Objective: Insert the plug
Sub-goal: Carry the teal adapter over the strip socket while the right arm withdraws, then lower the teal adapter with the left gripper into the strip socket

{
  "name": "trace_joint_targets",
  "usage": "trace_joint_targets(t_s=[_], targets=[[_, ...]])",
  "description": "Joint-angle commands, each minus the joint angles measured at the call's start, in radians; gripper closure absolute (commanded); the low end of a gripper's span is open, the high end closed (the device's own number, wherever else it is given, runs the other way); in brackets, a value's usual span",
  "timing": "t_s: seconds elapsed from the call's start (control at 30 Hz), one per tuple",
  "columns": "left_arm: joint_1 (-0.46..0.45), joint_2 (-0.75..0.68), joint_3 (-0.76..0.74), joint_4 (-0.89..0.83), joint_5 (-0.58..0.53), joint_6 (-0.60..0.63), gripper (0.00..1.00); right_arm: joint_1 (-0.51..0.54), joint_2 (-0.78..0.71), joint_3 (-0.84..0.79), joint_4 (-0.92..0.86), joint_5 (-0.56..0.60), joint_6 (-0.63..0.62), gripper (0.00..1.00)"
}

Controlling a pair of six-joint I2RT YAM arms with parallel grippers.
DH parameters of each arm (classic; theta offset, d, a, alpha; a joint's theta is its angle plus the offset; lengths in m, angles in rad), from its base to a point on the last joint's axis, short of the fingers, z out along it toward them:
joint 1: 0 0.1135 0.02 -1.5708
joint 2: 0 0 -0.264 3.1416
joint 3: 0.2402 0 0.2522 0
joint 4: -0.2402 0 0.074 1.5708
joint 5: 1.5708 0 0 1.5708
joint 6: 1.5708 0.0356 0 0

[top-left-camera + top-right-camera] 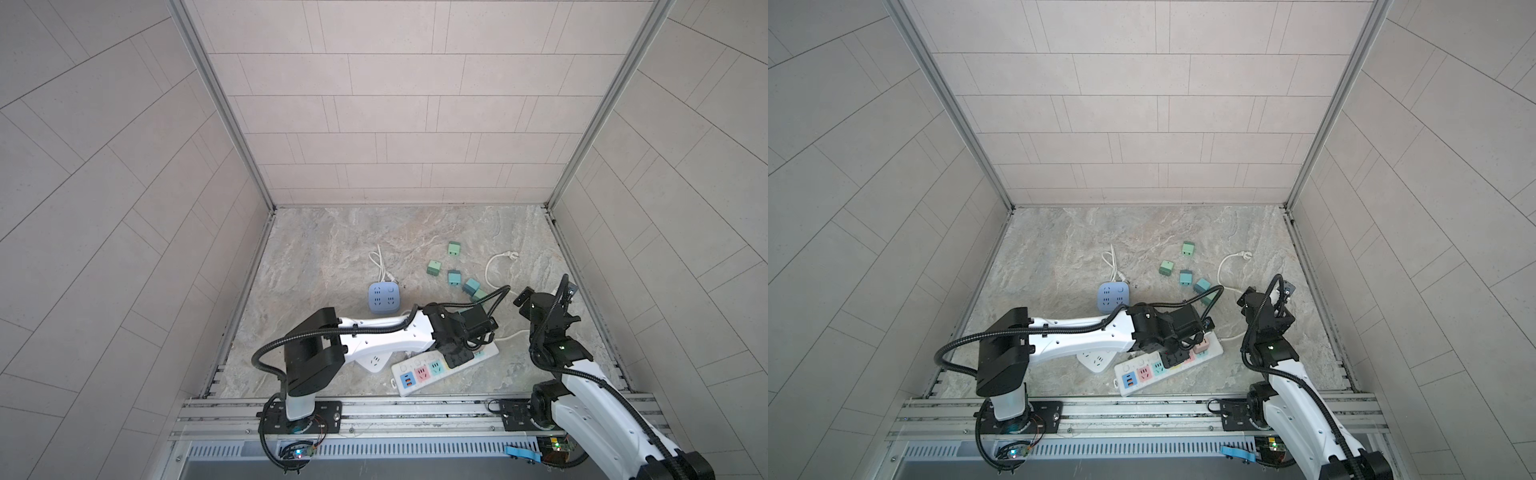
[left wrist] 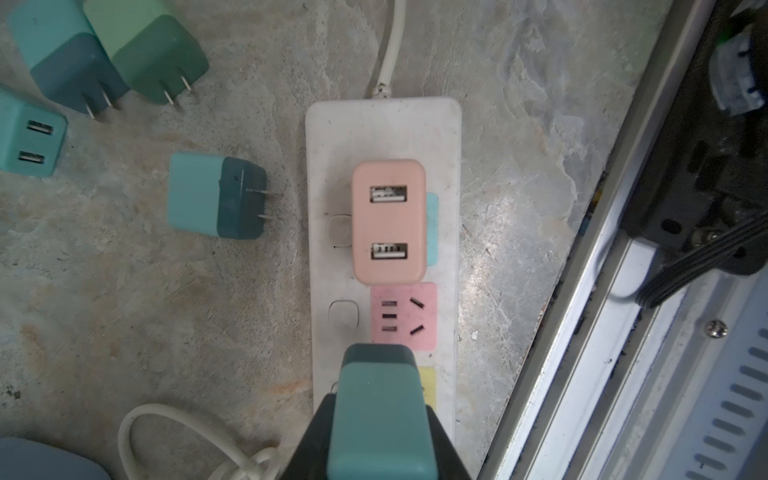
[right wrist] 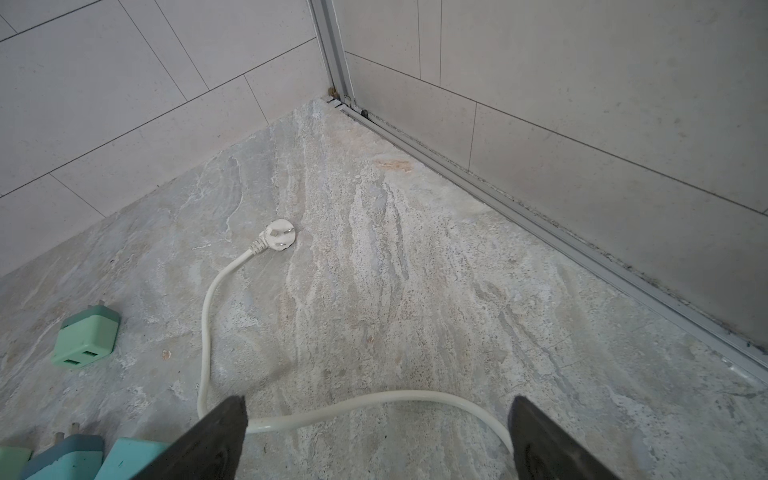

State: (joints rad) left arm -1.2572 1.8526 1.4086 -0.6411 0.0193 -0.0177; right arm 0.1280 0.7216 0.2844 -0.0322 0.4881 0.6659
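My left gripper [image 2: 380, 432] is shut on a teal plug [image 2: 378, 395], a two-tone charger block with its dark end pointing down at the white power strip [image 2: 382, 124]. That end covers the strip beside the yellow socket [image 2: 429, 386], just past the pink socket [image 2: 403, 316]; its prongs are hidden. A pink USB charger [image 2: 388, 220] sits plugged in further along. In both top views the left gripper [image 1: 457, 355] [image 1: 1177, 357] hangs over the strip's [image 1: 490, 353] [image 1: 1214, 349] middle. My right gripper [image 3: 376, 419] [image 1: 523, 296] stands open above a white cable, holding nothing.
Several loose teal and green chargers [image 1: 454, 277] [image 2: 216, 201] lie behind the strip. A blue cube socket [image 1: 383, 300] and a white triangular socket [image 1: 374, 361] sit to the left. The strip's cable ends in a white wall plug [image 3: 279, 235]. A metal rail [image 1: 415, 411] borders the front.
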Motion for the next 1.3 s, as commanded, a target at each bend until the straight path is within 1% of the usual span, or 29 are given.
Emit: trace_joint_targets(t_s=[0.0, 0.1, 0.17, 0.4, 0.9, 1.27], targets=[[0.001, 0.008, 0.030, 0.002, 0.018, 0.004, 1.00, -0.004, 0.002, 0.020, -0.033, 0.040, 0.035, 0.01], [0.005, 0.021, 0.031, 0.017, 0.035, -0.007, 1.00, -0.003, 0.024, 0.042, -0.091, 0.086, 0.082, 0.02], [0.005, 0.038, 0.042, 0.013, 0.051, -0.008, 1.00, -0.005, 0.047, 0.055, -0.098, 0.086, 0.083, 0.02], [0.007, 0.084, 0.078, 0.000, 0.049, -0.014, 1.00, -0.007, 0.097, 0.082, -0.109, 0.080, 0.083, 0.02], [0.025, 0.137, 0.122, -0.037, 0.045, -0.019, 1.00, -0.005, 0.087, 0.078, -0.113, 0.081, 0.086, 0.02], [0.033, 0.166, 0.147, -0.042, 0.067, -0.015, 1.00, -0.007, 0.084, 0.078, -0.112, 0.081, 0.087, 0.02]])
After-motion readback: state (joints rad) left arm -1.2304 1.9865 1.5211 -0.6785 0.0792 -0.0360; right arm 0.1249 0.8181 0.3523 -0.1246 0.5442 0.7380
